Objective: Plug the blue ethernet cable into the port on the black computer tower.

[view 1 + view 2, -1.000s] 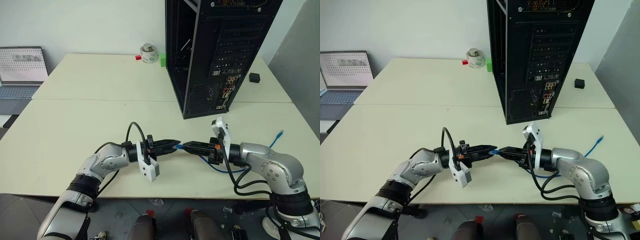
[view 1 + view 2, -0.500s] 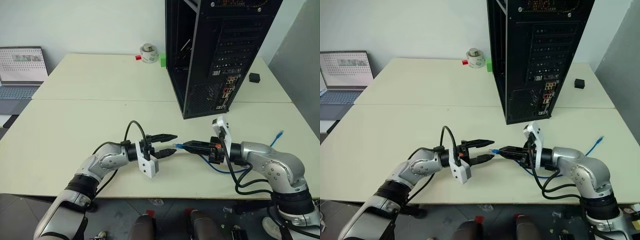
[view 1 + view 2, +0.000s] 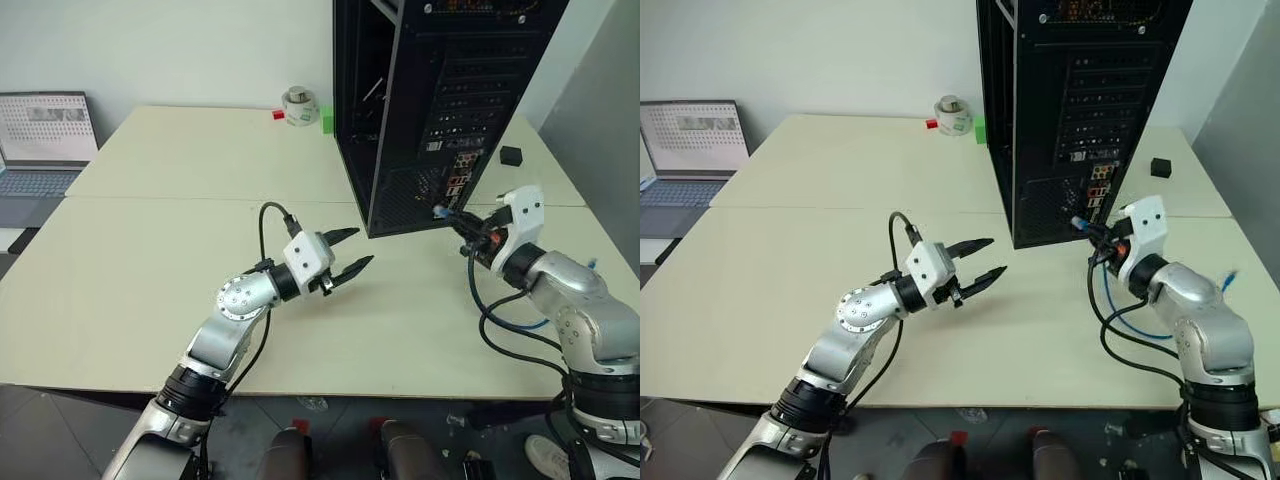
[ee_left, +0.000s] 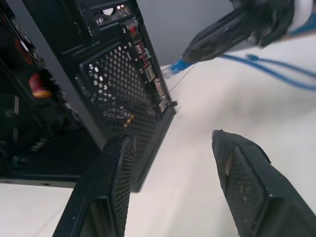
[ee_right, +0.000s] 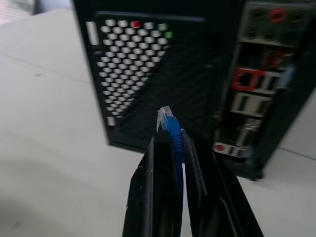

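blue ethernet cable | plug pinched in right gripper, near black computer tower rear | left gripper empty, spread | step: approach | next: line plug up with the port

No text, label, brand, number or sign can be read. The screen of the grey laptop, well to the left of the black computer tower, is filled with rows of content, but nothing on it can be made out. No marking can be read on the rear panel of the tower.
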Controlling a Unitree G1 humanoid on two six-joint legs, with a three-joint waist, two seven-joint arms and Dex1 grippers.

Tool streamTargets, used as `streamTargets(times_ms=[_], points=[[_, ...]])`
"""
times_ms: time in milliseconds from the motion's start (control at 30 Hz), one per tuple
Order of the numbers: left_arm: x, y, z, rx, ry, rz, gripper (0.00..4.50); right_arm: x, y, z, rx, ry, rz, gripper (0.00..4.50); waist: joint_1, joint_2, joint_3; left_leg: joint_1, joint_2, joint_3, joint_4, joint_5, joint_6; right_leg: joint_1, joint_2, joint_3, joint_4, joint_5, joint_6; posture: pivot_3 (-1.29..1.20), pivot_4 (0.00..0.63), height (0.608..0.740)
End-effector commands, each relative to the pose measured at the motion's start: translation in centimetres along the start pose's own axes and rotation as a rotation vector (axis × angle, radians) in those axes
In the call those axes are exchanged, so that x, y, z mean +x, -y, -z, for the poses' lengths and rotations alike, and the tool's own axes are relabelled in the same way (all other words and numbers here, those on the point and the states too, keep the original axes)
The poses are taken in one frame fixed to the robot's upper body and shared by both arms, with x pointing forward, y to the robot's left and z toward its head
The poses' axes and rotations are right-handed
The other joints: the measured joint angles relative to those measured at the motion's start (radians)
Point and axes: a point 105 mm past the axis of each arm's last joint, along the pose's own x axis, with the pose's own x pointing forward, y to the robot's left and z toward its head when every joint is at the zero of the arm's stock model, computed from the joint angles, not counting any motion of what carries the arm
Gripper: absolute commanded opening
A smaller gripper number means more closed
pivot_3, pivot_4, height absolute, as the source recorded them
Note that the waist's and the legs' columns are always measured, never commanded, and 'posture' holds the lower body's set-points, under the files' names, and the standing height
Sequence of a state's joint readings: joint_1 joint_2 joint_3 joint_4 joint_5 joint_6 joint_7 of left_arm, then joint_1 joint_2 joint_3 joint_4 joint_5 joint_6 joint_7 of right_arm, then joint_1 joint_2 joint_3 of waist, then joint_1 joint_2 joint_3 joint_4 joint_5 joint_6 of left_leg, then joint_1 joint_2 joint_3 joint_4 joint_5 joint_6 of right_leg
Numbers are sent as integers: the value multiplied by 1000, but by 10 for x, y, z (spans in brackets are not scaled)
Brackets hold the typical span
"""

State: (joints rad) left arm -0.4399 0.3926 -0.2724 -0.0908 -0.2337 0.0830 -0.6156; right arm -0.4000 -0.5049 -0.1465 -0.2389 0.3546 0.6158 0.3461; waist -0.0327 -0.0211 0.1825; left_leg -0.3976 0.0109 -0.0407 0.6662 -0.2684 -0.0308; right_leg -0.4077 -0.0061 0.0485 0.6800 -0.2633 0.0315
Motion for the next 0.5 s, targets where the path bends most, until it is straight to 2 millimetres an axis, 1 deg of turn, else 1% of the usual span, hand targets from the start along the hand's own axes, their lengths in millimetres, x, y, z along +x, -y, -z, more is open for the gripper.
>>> streamTargets(times_ms=[33,133,267,500], points=[[16,-3,-33,-84,45,-11,2624,6,20,-19,-59,91,180,0,1,0,0,0,-1,0,0,0,0,0,0,0,0,0,0,0,150,740],[25,-1,-38,-87,27,-14,2624,12,26,-20,-61,102,232,0,1,0,0,0,-1,0,0,0,0,0,0,0,0,0,0,0,150,740],[35,2,-36,-54,-7,-35,2624,19,29,-21,-53,105,254,0,1,0,0,0,-1,0,-1,0,0,0,0,0,0,0,0,0,150,740],[37,2,-30,-49,-31,-105,2624,27,19,-22,-27,105,211,0,1,1,0,0,-1,0,-1,0,0,0,0,0,0,0,0,0,150,740]])
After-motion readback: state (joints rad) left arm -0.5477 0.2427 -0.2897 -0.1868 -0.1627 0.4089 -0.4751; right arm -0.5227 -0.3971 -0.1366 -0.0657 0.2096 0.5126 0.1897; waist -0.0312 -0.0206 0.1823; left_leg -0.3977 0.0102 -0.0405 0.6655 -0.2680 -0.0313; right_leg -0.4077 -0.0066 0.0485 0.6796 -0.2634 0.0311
